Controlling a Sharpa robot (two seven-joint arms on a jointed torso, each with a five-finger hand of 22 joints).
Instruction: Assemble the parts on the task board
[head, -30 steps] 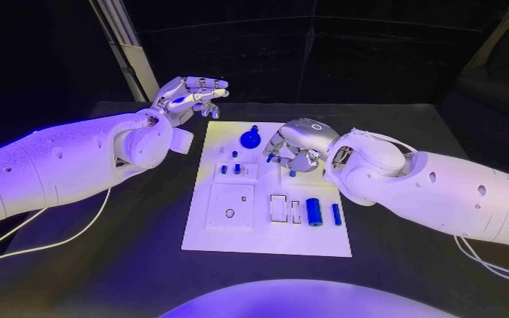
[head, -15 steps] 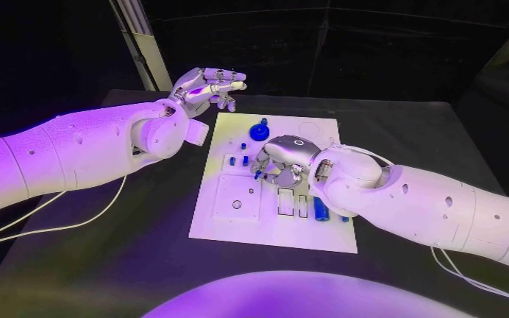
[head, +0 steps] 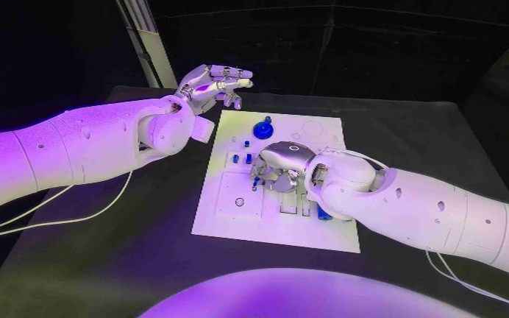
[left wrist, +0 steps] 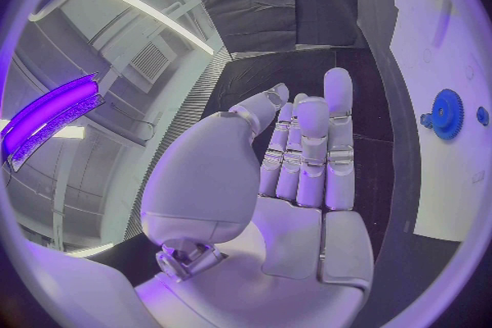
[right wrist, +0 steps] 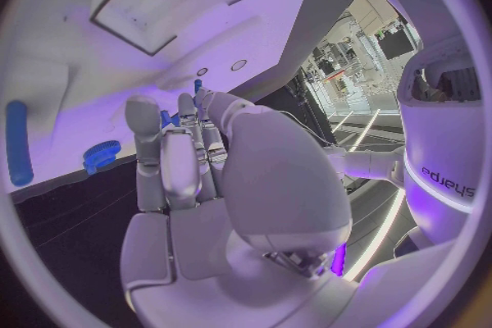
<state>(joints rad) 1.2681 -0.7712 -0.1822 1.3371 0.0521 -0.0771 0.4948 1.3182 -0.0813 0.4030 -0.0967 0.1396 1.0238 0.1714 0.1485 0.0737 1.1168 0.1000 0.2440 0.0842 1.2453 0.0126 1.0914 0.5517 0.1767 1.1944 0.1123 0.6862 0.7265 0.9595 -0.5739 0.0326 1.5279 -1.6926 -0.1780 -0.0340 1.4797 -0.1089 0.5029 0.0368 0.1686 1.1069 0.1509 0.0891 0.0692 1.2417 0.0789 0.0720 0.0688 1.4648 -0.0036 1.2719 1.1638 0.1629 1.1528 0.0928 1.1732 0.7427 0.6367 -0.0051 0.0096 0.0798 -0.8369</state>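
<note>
Worktop: the black flat worktop carries the white rectangular task board in its middle.
Task board: it lies flat between the two arms, with shallow recesses and small blue parts on it.
Right robot hand: the silver right robot hand is low over the middle of the board, with its fingers pointing down among the recesses. In the right wrist view the fingers are curled in close together. I cannot tell whether a part is between them.
Left robot hand: the silver left robot hand hangs in the air beyond the far left corner of the board and touches nothing. Its fingers are loosely bent and apart, and it holds nothing.
Blue gear: the round blue toothed gear stands near the far edge of the board, apart from both hands.
Blue cylinder: the blue cylinder lies on the board; in the head view the right forearm covers most of it.
Small pegs: short blue pegs stand left of the right hand.
Step in hand: it seems the right hand is working on a part at the middle of the board.
Advice: come down slowly and straight, keep the part in line with its recess, and keep the fingers away from the pegs nearby.
</note>
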